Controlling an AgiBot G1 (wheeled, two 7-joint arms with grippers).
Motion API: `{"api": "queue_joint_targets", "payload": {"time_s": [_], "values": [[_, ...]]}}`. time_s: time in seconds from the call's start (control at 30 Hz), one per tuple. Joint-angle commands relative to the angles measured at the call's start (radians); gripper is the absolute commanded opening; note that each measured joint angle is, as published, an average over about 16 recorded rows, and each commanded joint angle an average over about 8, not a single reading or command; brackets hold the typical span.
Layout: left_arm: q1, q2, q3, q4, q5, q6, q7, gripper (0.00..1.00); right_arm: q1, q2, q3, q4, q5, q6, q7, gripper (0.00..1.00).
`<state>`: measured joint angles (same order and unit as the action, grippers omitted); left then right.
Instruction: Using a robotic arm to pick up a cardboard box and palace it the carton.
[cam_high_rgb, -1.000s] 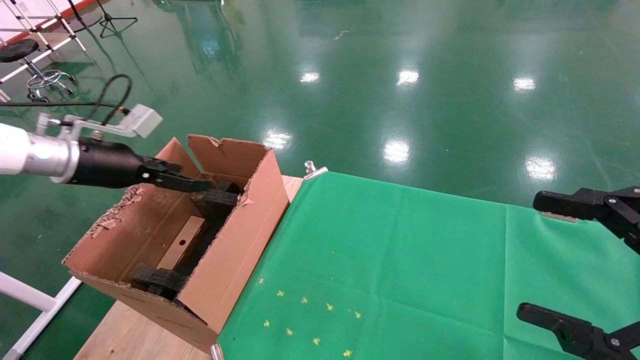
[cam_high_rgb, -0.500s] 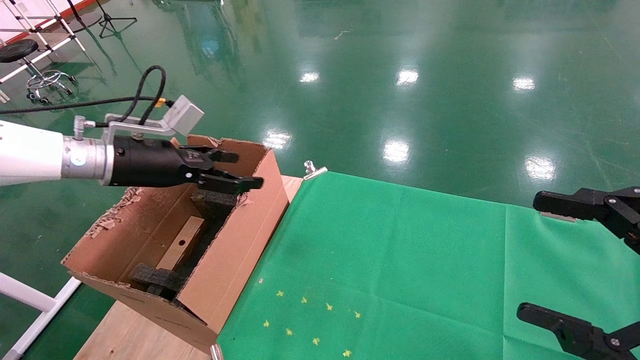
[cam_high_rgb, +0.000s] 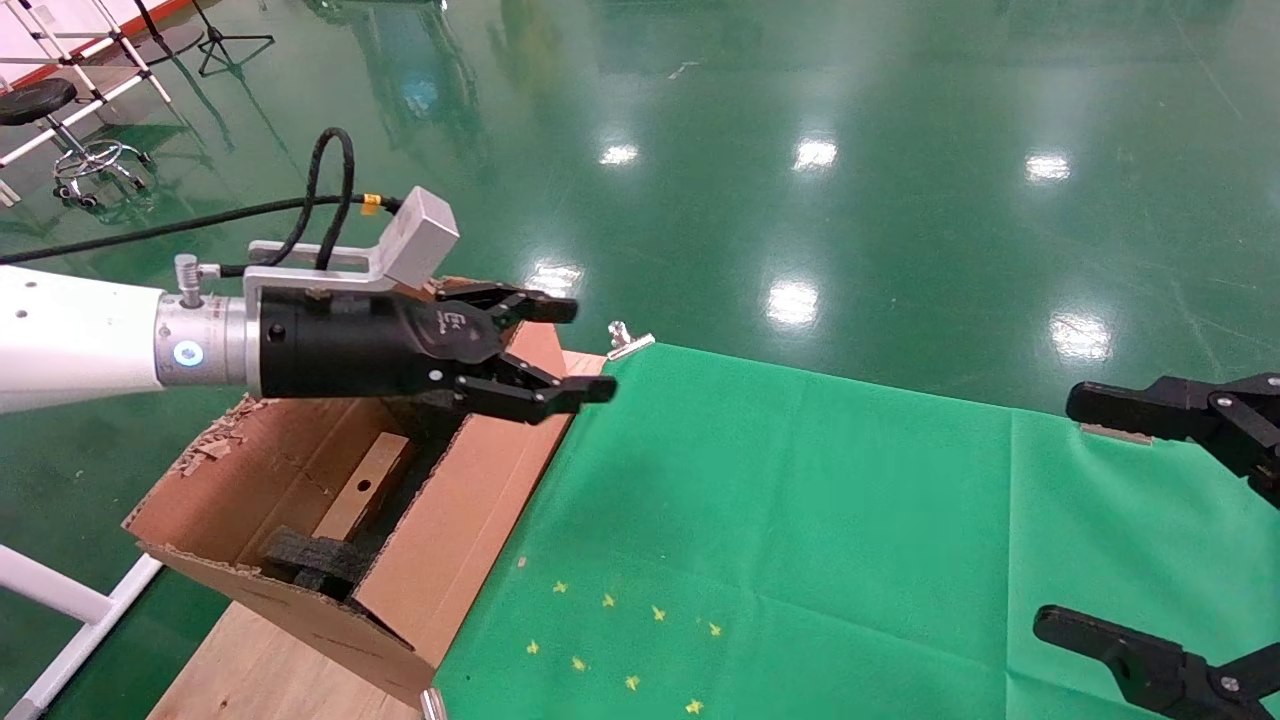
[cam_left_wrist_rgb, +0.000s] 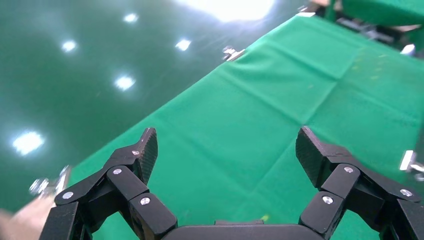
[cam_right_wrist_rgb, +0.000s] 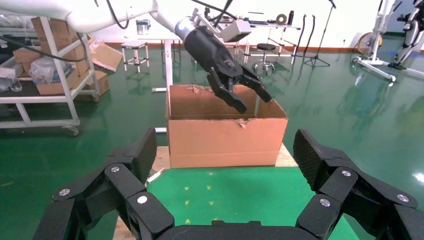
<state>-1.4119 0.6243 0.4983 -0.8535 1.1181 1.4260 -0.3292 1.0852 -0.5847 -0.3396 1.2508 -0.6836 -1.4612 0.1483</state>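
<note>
White robotic arm's black left gripper (cam_high_rgb: 570, 350) hangs empty, claws spread, above the big torn brown carton (cam_high_rgb: 470, 500). Small taped brown cardboard box (cam_high_rgb: 365, 487) lies inside, partly hidden. Right gripper (cam_high_rgb: 1150, 520) parked, spread, cut off.

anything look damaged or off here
The carton is worn: its flap edges are torn and ragged, worst on the far-left flap, with another tear near the right wall's top. It also sits askew at the table's left end. The box lies inside between black foam pieces. The left end effector is open and empty.
</note>
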Motion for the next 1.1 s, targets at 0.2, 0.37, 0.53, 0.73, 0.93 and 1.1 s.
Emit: {"api": "queue_joint_targets", "payload": {"time_s": [0.2, 0.37, 0.53, 0.73, 0.93, 1.1], "values": [[0.09, -0.003, -0.059, -0.115, -0.104, 0.019, 0.038, 1.0, 0.0, 0.0, 0.0, 0.0, 0.0, 0.0, 0.0, 1.0], [0.155, -0.006, -0.1, -0.198, -0.178, 0.032, 0.065, 1.0, 0.0, 0.0, 0.0, 0.0, 0.0, 0.0, 0.0, 1.0], [0.22, -0.009, -0.143, -0.281, -0.253, 0.045, 0.092, 1.0, 0.0, 0.0, 0.0, 0.0, 0.0, 0.0, 0.0, 1.0], [0.297, -0.011, -0.192, -0.379, -0.341, 0.061, 0.124, 1.0, 0.0, 0.0, 0.0, 0.0, 0.0, 0.0, 0.0, 1.0], [0.35, -0.013, -0.226, -0.446, -0.402, 0.073, 0.145, 1.0, 0.0, 0.0, 0.0, 0.0, 0.0, 0.0, 0.0, 1.0], [0.361, -0.014, -0.234, -0.459, -0.415, 0.075, 0.148, 1.0, 0.0, 0.0, 0.0, 0.0, 0.0, 0.0, 0.0, 1.0]]}}
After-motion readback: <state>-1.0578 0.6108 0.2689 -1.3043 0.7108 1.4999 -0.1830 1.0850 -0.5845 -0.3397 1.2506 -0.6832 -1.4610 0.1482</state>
